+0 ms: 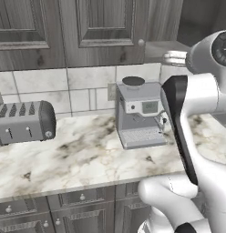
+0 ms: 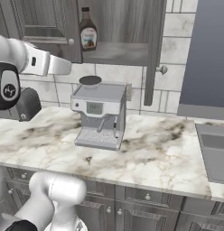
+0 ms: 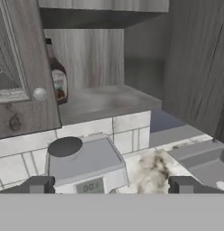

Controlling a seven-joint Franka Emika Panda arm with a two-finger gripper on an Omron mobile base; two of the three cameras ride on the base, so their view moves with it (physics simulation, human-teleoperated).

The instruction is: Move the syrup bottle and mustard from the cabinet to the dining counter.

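Syrup first, probably: the small dark brown syrup bottle with the pale label point(image 2: 88, 29) is seen upright on the grey shelf of the dark wood-grain cabinet point(image 2: 120, 52), partly hidden behind the shut left door point(image 3: 21, 72). It should be approached past that door edge (tight spot). The two-finger gripper point(image 3: 109, 185) is spread wide, empty, held level above the grey coffee machine point(image 2: 100, 113)

We see the syrup bottle point(image 2: 88, 30) upright on the cabinet point(image 2: 132, 27) shelf, at its left end behind the door edge — below it the coffee machine point(image 2: 100, 113) on the counter point(image 2: 154, 153), toaster point(image 1: 24, 121) further left, sink point(image 2: 214, 149) right.
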